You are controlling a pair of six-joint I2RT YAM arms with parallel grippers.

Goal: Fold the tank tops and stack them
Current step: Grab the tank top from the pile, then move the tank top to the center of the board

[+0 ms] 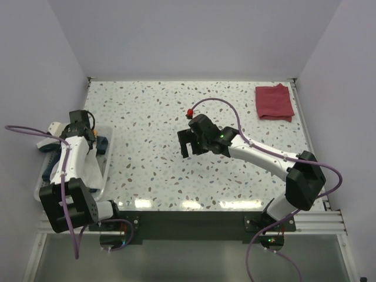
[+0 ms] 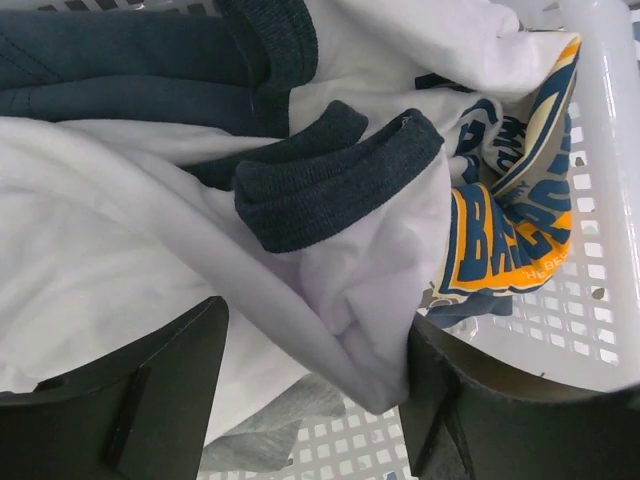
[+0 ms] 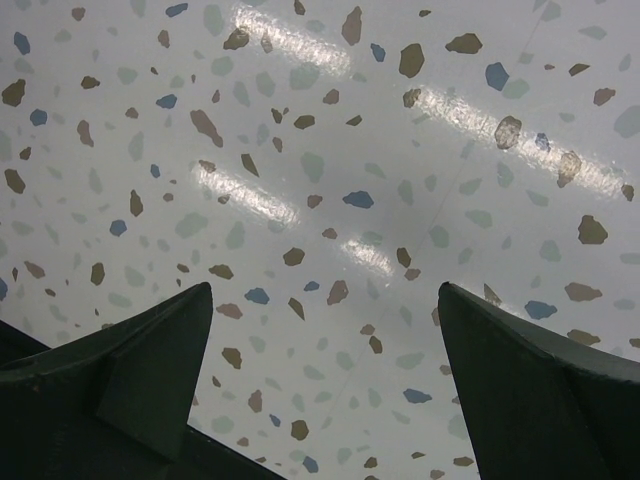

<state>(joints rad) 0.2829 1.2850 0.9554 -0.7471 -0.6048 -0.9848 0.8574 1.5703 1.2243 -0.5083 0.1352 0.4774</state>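
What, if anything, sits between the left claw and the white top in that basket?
Nothing visible does. The left gripper is open, one finger on each side of a bunched fold of the white tank top, which lies in the white basket. The basket's wall stands off to one side, not in between.

A white lattice basket (image 2: 600, 300) sits at the left edge of the speckled bench (image 1: 176, 117); inside, low down, perhaps some grey cloth (image 2: 262, 440).
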